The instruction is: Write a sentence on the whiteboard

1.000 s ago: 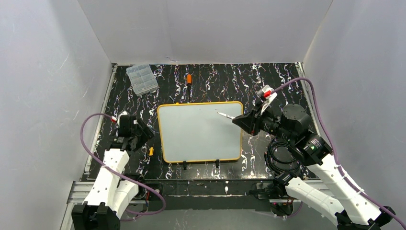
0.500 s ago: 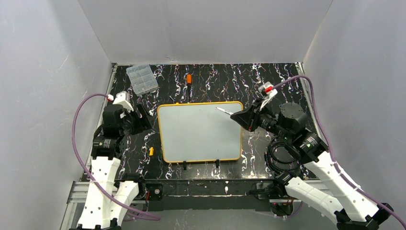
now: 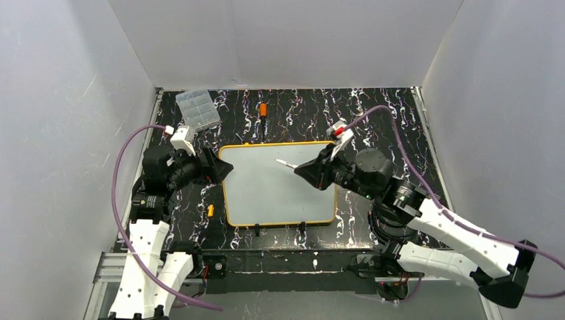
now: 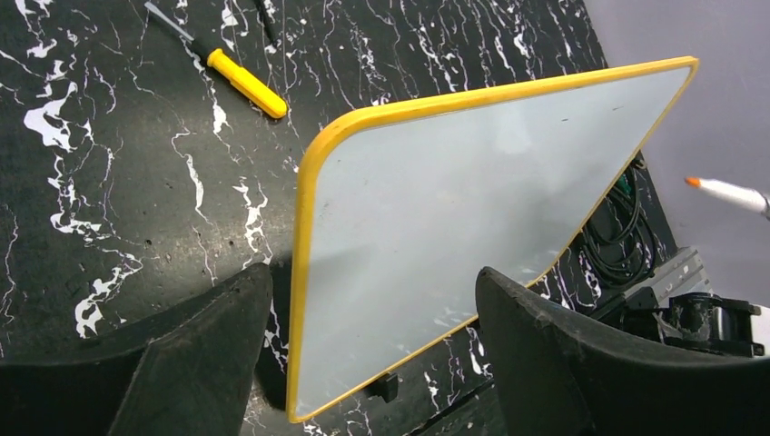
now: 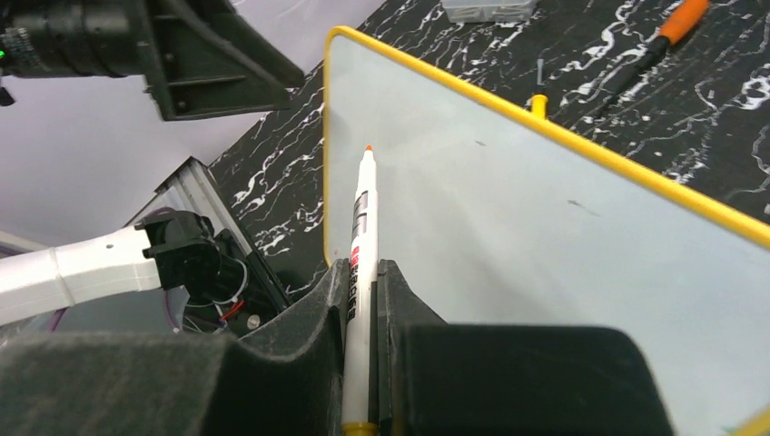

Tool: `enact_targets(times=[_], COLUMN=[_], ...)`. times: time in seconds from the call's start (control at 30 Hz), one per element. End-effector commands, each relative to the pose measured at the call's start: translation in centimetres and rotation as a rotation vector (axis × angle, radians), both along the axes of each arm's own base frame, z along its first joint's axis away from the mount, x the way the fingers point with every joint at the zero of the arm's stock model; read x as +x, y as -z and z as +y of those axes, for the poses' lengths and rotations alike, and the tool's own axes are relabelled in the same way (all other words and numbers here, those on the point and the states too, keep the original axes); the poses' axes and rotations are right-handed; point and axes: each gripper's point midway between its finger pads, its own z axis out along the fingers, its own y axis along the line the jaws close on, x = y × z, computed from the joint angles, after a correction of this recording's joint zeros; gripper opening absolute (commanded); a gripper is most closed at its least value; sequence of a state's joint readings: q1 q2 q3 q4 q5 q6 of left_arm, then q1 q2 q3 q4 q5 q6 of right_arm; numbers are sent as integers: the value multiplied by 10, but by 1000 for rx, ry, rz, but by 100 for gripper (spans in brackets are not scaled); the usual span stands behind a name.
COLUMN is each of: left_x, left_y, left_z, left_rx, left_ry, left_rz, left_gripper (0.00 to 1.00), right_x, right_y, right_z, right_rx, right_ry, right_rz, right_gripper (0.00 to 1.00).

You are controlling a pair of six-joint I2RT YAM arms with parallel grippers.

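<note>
I've swung the right hand (image 5: pixel 363 272), clamped on the marker (image 5: pixel 361 218), left over the blank whiteboard (image 3: pixel 266 193); the left hand (image 4: pixel 368 318), spread apart, has reached its left edge.

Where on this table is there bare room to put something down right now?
Bare table behind the whiteboard, from the orange screwdriver rightward. Crowded: left tool at the board's left edge, right tool holding the marker over it.

The left arm (image 3: pixel 143 247) and right arm (image 3: pixel 460 230) share white shells on the lower links and black motor housings above — a purple cable (image 3: pixel 122 173) loops beside each, ending at a white-and-red connector (image 3: pixel 338 131)
</note>
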State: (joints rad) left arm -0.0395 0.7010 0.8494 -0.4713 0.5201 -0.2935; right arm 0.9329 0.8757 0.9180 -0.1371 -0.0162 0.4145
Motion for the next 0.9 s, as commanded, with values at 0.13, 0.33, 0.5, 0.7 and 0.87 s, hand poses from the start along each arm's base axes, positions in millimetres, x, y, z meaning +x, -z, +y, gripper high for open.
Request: enact_targets(times=[0.13, 0.33, 0.5, 0.7, 0.87], left_x=[10, 4, 8, 7, 6], left_y=[19, 35, 42, 44, 44], left_z=[-2, -4, -7, -12, -14], left_rx=[3, 21, 18, -4, -14], left_ry=[32, 71, 96, 122, 136], left_rz=[-5, 34, 83, 92, 96], left_gripper=[73, 68, 54, 39, 29], right_x=[-8, -21, -17, -15, -9], right_y=[-20, -9, 1, 3, 7], right_z=[51, 85, 113, 132, 140], right_rx=[48, 11, -3, -3, -28], right_ry=[133, 196, 210, 219, 237], right_rz=[-139, -187, -206, -242, -267], right_gripper=[1, 1, 1, 1, 1])
